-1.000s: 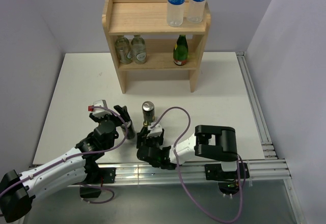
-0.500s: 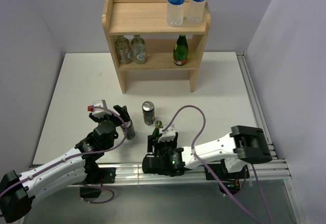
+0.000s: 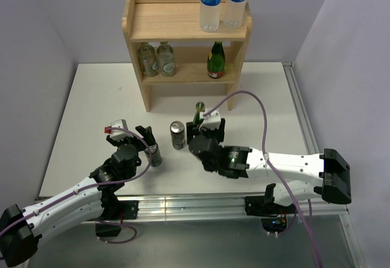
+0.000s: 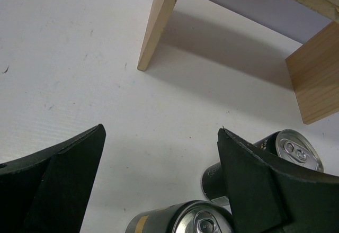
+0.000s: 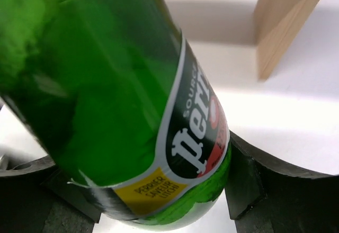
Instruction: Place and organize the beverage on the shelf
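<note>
Just short of the shelf (image 3: 148, 92), my right gripper (image 3: 205, 133) pinches the green bottle (image 3: 198, 113) upright; the lower tier (image 3: 183, 77) lies dead ahead, open slot beside the shelved green bottle (image 3: 216, 59). Farther off, my left gripper (image 4: 159, 185) gapes over a can (image 4: 183, 223).

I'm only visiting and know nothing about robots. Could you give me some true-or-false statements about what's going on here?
1. Two clear plastic water bottles with blue labels stand on top of the light wooden shelf. True.
2. The right claw is empty. False: it grips a green glass bottle.
3. The dark metal can nearest the shelf lies on its side. False: it stands upright on the white table.
4. The left claw is open. True.
5. A second green glass bottle stands on the shelf's lower tier. True.
</note>
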`<state>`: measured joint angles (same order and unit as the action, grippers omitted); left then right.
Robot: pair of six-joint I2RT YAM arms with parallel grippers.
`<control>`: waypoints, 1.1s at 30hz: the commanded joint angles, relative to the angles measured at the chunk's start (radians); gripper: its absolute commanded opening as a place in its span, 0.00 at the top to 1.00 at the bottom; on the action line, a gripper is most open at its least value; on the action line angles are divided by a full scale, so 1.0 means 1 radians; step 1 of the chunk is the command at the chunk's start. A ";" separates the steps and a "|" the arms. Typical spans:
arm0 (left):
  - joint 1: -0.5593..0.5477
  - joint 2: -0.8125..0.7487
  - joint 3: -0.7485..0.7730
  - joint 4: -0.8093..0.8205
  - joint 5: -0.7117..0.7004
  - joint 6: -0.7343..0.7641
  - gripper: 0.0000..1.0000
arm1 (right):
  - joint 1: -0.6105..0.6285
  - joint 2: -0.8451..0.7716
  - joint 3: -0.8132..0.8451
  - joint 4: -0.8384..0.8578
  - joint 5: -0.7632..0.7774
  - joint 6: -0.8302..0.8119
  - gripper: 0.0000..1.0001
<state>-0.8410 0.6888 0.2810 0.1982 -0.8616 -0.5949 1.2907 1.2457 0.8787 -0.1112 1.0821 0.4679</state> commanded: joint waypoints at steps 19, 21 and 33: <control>0.003 -0.018 -0.006 0.029 -0.002 0.006 0.06 | -0.473 0.296 0.522 0.215 -0.381 -0.318 1.00; 0.003 -0.018 -0.006 0.030 -0.002 0.007 0.06 | -0.490 0.328 0.554 0.214 -0.383 -0.322 1.00; 0.003 -0.014 -0.006 0.030 -0.007 0.006 0.06 | -0.544 0.393 0.638 0.229 -0.398 -0.301 1.00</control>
<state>-0.8410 0.6811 0.2806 0.1986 -0.8619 -0.5949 0.7540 1.6855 1.4258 -0.0360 0.6609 0.1604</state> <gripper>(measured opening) 0.940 0.786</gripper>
